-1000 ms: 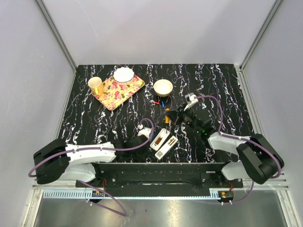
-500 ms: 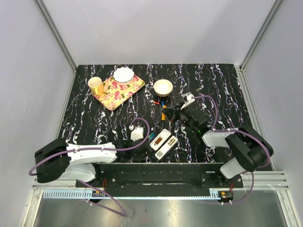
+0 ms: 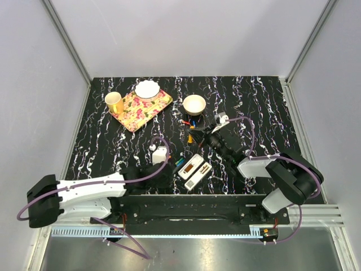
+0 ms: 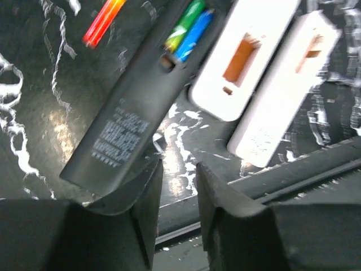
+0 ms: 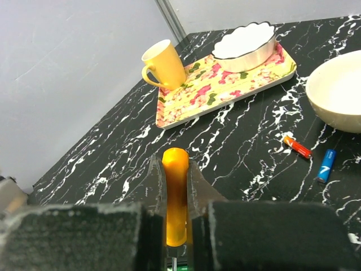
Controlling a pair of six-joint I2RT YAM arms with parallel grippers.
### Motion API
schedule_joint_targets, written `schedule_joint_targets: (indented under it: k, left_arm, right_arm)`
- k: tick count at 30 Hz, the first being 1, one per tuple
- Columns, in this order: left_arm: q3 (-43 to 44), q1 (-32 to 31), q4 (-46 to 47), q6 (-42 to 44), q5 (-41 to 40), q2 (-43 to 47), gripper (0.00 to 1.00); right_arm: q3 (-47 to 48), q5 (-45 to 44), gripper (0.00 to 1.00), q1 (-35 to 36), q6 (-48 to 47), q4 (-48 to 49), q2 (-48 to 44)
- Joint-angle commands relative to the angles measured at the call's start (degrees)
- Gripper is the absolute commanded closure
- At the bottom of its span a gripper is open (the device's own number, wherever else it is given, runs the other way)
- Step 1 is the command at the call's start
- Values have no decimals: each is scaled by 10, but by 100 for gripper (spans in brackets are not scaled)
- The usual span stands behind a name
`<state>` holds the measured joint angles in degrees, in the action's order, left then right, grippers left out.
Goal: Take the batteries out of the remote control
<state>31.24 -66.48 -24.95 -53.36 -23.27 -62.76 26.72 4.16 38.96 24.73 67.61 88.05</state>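
A black table [image 3: 271, 107] veined with white is filling the floor of a booth with plain grey walls [image 3: 186, 34]. At the far left a flowered tray [image 3: 141, 111] is carrying a yellow mug [image 3: 114, 102] and a white fluted dish [image 3: 148, 89]. A cream bowl [image 3: 194, 104] is sitting to its right, with a red battery [image 5: 297, 147] and a blue battery [image 5: 326, 165] lying loose beside it.

Near the arms' bases a black remote [image 4: 130, 118] is lying face down with its compartment open, and a green cell [image 4: 186, 22] and a blue cell [image 4: 194, 36] are sitting in it side by side. Two white remotes [image 4: 248, 62] [image 4: 287, 90] are lying just beside it, their compartments bare. A red-orange battery [image 4: 104, 21] is resting on the table nearby.

The left gripper [image 4: 179, 169] is hovering at the black remote's lower end, its jaws parted with nothing between them; whether a finger is touching the remote is hard to tell. The right gripper [image 5: 175, 164] is clamping an orange-handled screwdriver [image 5: 175, 192] upright, short of the bowl.

Since a second ago, the left arm has drawn back to the left, and the right gripper has moved nearer the bowl.
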Motion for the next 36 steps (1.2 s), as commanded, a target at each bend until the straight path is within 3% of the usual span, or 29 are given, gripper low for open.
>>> schedule_joint_targets:
  k: [1,7,10,14,21,36]
  left_arm:
    - [12,16,87,71,17,55,57]
    - [28,94,98,125,73,37,19]
    - [29,124,112,147,105,16,20]
    - [18,137,127,174,130,-12,29]
    - [-15,139,171,179,155,-54,30]
    - [-20,139,138,186,112,-66,27]
  right_arm:
    - [-5,-86,100,44,-35,70,6]
    - [-17,-259,100,132,-112,151,28]
    - [-12,-325,100,170,-177,203,57]
    - [9,-363,100,197,-209,208,88]
    - [19,-367,100,205,-218,208,98]
    - [51,-368,100,205,-231,208,114]
